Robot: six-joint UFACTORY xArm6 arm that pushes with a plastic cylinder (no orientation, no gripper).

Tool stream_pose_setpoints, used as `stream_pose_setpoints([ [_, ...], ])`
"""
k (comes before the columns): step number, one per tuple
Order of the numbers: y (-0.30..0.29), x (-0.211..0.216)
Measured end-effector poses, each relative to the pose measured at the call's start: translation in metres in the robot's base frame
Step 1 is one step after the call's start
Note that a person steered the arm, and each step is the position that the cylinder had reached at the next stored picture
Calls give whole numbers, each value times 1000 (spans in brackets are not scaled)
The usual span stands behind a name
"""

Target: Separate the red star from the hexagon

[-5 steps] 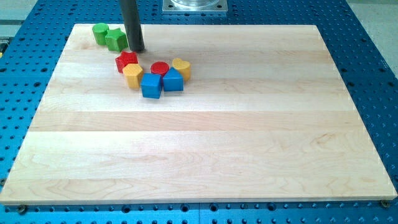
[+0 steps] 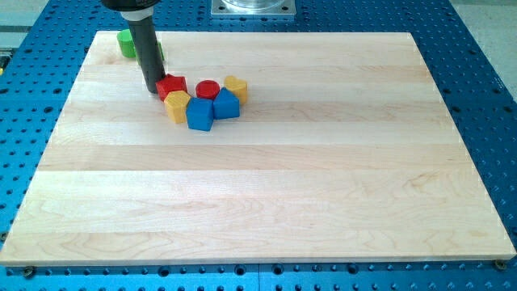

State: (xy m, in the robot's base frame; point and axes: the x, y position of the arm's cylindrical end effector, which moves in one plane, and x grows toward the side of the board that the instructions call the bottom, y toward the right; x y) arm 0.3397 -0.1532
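Note:
The red star point(image 2: 173, 84) lies near the view's top left and touches the yellow hexagon point(image 2: 178, 106) just below it. My tip point(image 2: 155, 90) is on the board at the red star's left edge, touching it or nearly so. The dark rod rises up and to the left from the tip. The hexagon's right side is against a blue cube point(image 2: 199, 114).
A red cylinder point(image 2: 208, 89), a second blue block point(image 2: 226, 104) and a yellow heart point(image 2: 236, 87) cluster right of the star. Green blocks point(image 2: 125, 42) sit at the board's top left, partly hidden behind the rod. The wooden board point(image 2: 266, 186) lies on a blue perforated table.
My tip has moved down and left, from beside the green blocks to the red star's left side. The red star, hexagon and blue cube have shifted slightly right and down.

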Motion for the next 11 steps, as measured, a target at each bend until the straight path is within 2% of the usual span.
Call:
stream_pose_setpoints([
  [2, 28, -41],
  [3, 44, -16],
  [4, -8, 33],
  [5, -34, 47],
  [6, -6, 0],
  [7, 4, 42],
  [8, -32, 126],
  [9, -23, 123],
  [10, 16, 133],
  [11, 19, 161],
])
